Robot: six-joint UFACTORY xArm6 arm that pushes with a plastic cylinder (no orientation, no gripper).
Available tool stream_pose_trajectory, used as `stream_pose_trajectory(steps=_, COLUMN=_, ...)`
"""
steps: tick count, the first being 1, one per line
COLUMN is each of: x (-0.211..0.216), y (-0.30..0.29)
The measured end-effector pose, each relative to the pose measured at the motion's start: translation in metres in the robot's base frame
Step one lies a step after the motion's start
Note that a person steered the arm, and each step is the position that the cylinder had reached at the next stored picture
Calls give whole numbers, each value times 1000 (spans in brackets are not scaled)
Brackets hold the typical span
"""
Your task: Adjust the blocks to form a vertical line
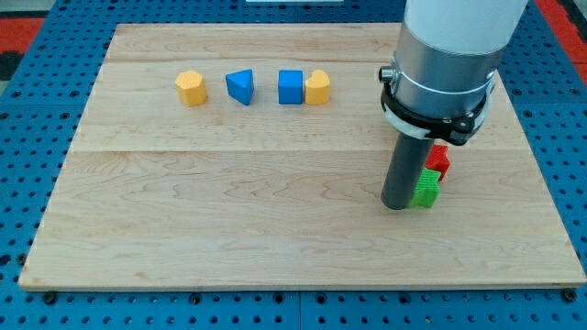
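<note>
My tip [398, 205] rests on the wooden board [229, 220] at the view's right, touching the left side of a green block [426, 190]. A red block [440, 159] sits just above the green one, partly hidden by the rod and arm. Along the view's top lies a row of blocks: a yellow block [191, 88] at the left, a blue triangular block [241, 86], a blue cube [291, 87], and a yellow block with a rounded top [317, 88] touching the cube's right side.
The arm's white and grey body [449, 55] covers the board's upper right. Blue pegboard [27, 137] surrounds the board on all sides.
</note>
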State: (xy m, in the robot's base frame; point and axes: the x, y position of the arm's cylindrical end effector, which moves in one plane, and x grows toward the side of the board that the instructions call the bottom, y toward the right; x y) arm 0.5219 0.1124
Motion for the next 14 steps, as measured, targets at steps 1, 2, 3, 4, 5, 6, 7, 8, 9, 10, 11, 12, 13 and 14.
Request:
stream_pose_trajectory(steps=1, x=0, y=0)
stream_pose_trajectory(steps=2, x=8, y=0)
stream_pose_trajectory(steps=3, x=24, y=0)
stream_pose_trajectory(steps=4, x=26, y=0)
stream_pose_trajectory(steps=5, x=29, y=0)
stream_pose_trajectory(steps=6, x=35, y=23)
stream_pose_trajectory(steps=7, x=35, y=62)
stream_pose_trajectory(steps=8, x=35, y=112)
stream_pose_trajectory(steps=9, x=26, y=125)
stream_pose_trajectory(steps=10, x=-6, y=125)
stream_pose_trajectory(steps=11, x=-21, y=125)
stream_pose_trajectory(steps=12, x=-32, y=125)
stream_pose_trajectory(steps=13, x=-34, y=125)
stream_pose_trajectory(steps=14, x=-34, y=121)
